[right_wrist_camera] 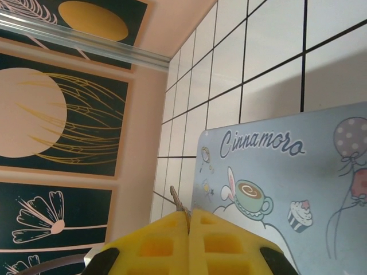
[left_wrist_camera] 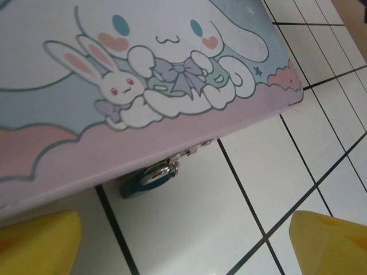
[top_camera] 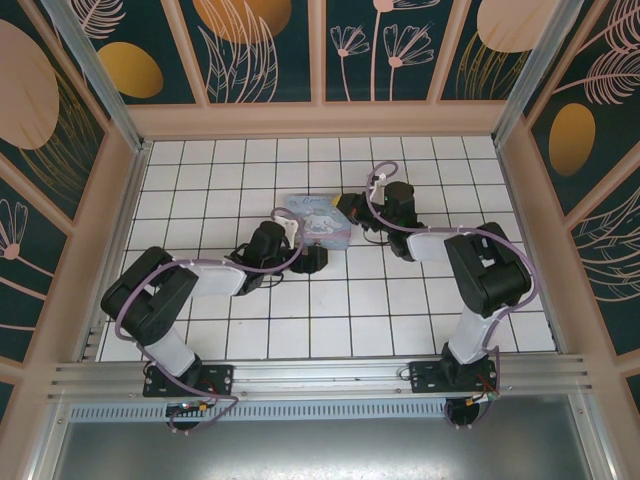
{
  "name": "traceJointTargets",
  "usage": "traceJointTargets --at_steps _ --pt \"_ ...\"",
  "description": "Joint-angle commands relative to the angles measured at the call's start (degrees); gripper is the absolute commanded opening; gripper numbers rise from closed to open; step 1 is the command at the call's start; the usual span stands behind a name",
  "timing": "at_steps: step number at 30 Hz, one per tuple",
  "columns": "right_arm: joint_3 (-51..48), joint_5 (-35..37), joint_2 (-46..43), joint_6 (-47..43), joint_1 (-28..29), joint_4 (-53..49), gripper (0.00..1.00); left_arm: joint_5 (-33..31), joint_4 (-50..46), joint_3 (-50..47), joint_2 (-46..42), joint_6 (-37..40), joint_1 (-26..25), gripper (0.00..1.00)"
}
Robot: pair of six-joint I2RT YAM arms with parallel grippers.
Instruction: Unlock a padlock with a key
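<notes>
The padlock (left_wrist_camera: 146,180), small with a teal body and a silver shackle, hangs from the hasp on the front edge of the pale blue cartoon box (left_wrist_camera: 143,69) and rests on the tile. My left gripper (left_wrist_camera: 183,246) stands open just in front of it, a yellow fingertip (left_wrist_camera: 34,240) low on each side and nothing between them. My right gripper (right_wrist_camera: 189,220) is shut on the key (right_wrist_camera: 180,205), whose metal blade sticks out past the yellow pads beside the box's far corner (right_wrist_camera: 275,172). From above, the left gripper (top_camera: 306,258) and right gripper (top_camera: 352,212) flank the box (top_camera: 320,220).
The white tiled floor (top_camera: 380,300) spreads around the box. Pink-framed decorated walls (top_camera: 320,120) close in the back and both sides. A metal rail (top_camera: 320,375) runs along the near edge by the arm bases.
</notes>
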Motion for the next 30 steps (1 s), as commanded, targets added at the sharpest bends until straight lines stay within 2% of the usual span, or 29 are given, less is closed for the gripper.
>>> traceJointTargets --at_steps 1,22,30 --pt "1.35 -1.2 1.53 0.77 -0.06 3.32 0.0 1.97 3.45 2.03 3.18 1.85 -0.35 0.92" --pt "1.73 -2.43 5.83 2.42 -0.34 6.32 0.0 2.21 10.65 3.02 9.13 3.52 -0.34 0.9" --pt "1.51 -2.56 6.68 2.89 -0.37 6.98 0.0 0.56 9.17 3.96 9.94 6.3 -0.42 0.89"
